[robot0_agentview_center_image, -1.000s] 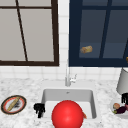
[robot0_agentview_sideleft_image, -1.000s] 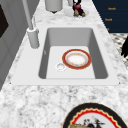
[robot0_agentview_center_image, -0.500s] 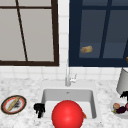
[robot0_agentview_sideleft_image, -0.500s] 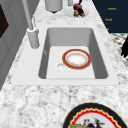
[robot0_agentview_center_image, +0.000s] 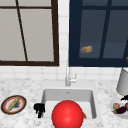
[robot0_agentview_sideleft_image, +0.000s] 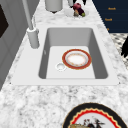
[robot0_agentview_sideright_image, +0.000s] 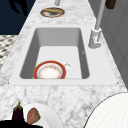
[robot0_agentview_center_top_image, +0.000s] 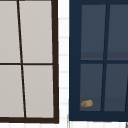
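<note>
My left hand hovers in front of the counter, off its front edge, fingers hanging down loosely and holding nothing. It also shows off the counter's front edge as my left hand. My right hand is over a white plate of vegetables on the right counter. An eggplant lies on that plate, next to my right hand. A red-rimmed plate lies flat on the sink floor beside the drain. A red round shape sits in front of the sink.
The faucet rises behind the sink. A dark-rimmed plate with bread rests on the left counter. A grey canister stands at the back right. A small brown item sits behind the dark window pane.
</note>
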